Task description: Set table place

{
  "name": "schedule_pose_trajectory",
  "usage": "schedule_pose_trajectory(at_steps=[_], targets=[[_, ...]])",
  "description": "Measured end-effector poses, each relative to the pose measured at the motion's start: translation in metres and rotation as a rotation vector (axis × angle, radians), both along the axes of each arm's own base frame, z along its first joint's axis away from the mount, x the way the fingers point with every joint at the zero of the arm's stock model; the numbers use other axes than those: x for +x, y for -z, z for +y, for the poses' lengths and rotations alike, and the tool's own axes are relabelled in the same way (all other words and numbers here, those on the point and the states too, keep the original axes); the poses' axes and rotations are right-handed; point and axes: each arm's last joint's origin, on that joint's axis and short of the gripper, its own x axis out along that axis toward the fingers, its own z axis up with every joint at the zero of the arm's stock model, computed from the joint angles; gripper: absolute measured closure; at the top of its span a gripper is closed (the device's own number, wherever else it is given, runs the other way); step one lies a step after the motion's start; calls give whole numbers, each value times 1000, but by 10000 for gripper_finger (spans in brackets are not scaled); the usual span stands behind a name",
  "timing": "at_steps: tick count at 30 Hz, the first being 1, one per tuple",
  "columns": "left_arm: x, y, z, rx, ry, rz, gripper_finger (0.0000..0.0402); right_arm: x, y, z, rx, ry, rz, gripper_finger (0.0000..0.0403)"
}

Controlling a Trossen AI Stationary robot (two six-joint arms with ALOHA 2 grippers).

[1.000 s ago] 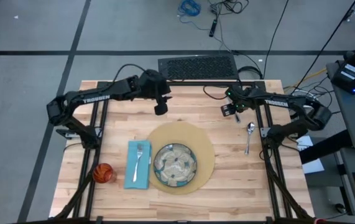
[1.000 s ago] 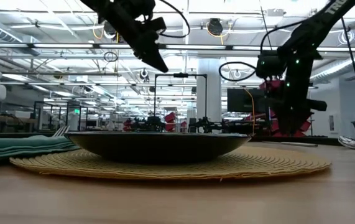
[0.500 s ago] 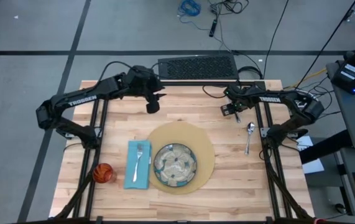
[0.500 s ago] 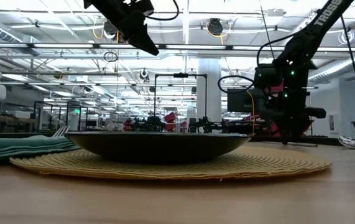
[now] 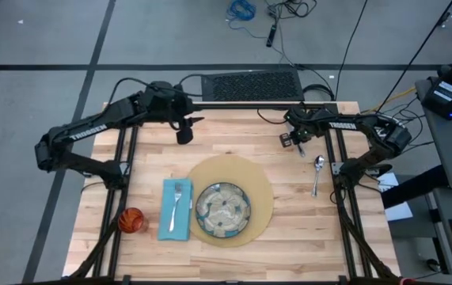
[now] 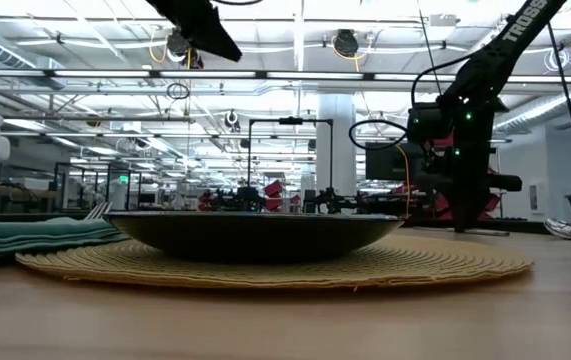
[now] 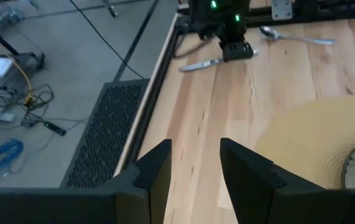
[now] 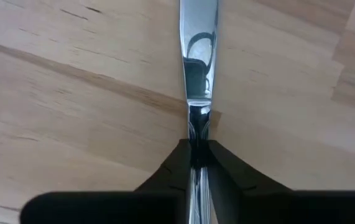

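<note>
- From above, the right gripper sits low at the far right of the table; only its own wrist view shows both dark fingers clenched on the knife, a flat mirror-bright blade lying on pale planks
- The left wrist view catches that knife from the side (its tip pokes out past the far gripper); the left gripper hangs over the far edge, fingers parted, holding nothing
- The round woven mat carries the patterned plate; the blue napkin with the fork lies just beside it; the orange cup stands farther left; the spoon rests right of the mat
</note>
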Motion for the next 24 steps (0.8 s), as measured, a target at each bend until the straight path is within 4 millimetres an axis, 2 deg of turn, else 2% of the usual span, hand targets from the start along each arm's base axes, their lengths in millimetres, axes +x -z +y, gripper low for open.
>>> schedule_pose_trajectory(at_steps=[5,10,16,24], targets=[[-8,-8,-4,13,-1,-27,279,8,0,10,-1,26,7,381],[-11,-9,-5,15,-1,-29,279,19,1,31,37,37,20,386],[-11,-9,-5,34,12,-19,279,35,0,67,70,26,21,386],[-11,-8,-5,38,16,-9,279,49,-11,121,165,30,-79,386]])
